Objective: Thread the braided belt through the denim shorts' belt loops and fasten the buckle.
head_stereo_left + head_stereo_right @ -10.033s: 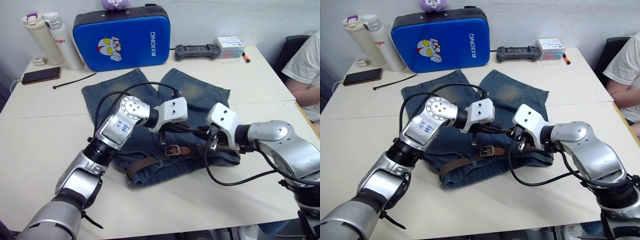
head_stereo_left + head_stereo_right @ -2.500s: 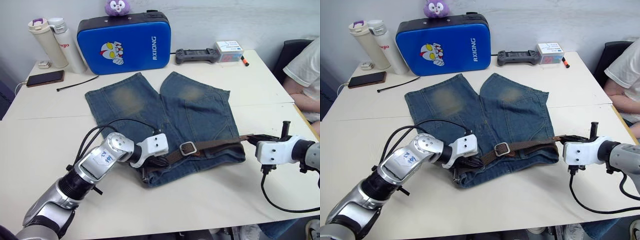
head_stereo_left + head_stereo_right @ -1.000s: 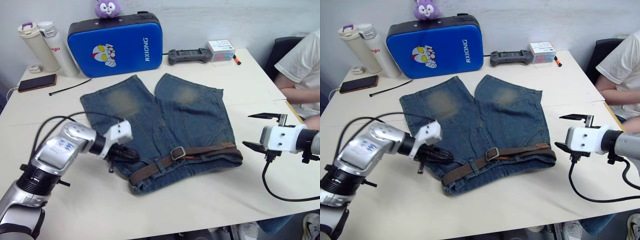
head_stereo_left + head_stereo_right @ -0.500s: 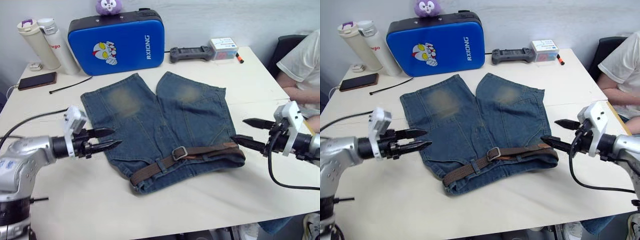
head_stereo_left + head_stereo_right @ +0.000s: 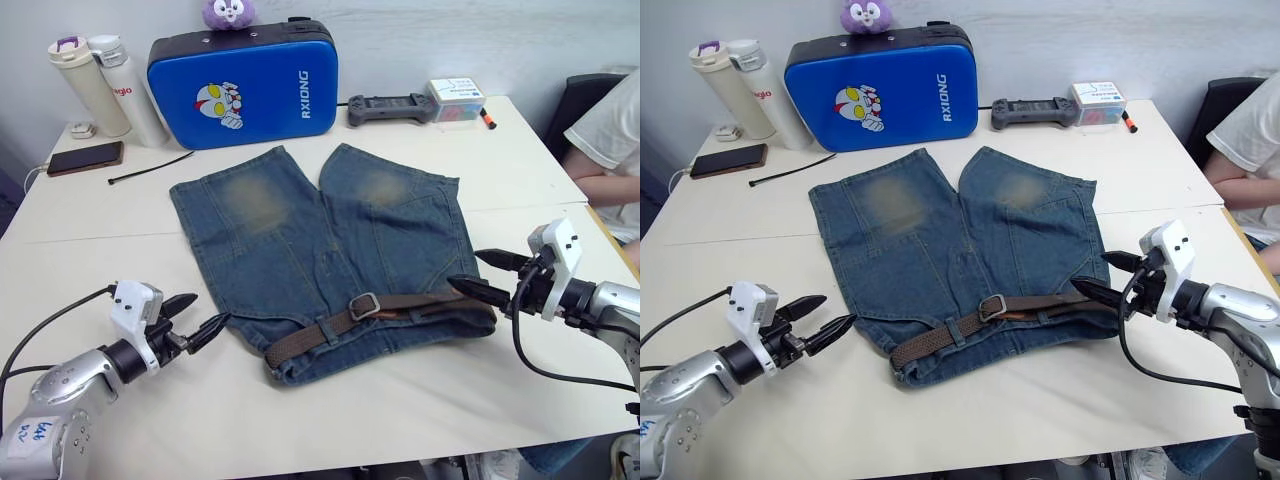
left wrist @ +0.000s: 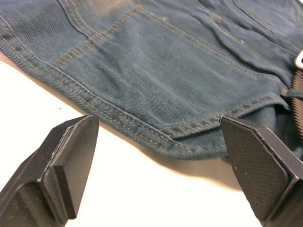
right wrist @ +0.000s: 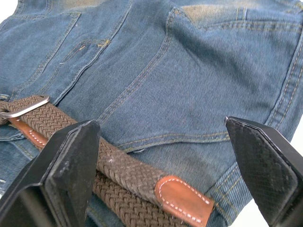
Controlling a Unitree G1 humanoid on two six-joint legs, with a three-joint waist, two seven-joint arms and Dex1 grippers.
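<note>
The denim shorts (image 5: 300,230) lie flat mid-table, waistband toward me. Along the waistband runs the braided belt (image 5: 410,303), under a belt loop (image 5: 322,326), with the silver buckle (image 5: 363,305) near the middle. In the right wrist view the strap (image 7: 118,175) passes the buckle (image 7: 21,108) and ends in a leather tip (image 7: 182,191). My left gripper (image 5: 200,312) is open above bare table, just left of the shorts' edge (image 6: 142,127). My right gripper (image 5: 466,268) is open at the belt's right end, holding nothing.
At the back stand a blue case (image 5: 245,80), two bottles (image 5: 100,85), a phone (image 5: 83,157), a black cable tie (image 5: 150,165), a controller (image 5: 390,105) and a small box (image 5: 457,97). A person (image 5: 610,140) sits at the right edge.
My left gripper opened and drew back from the shorts' waistband toward the near left. The right gripper opened and turned to point at the belt's end.
</note>
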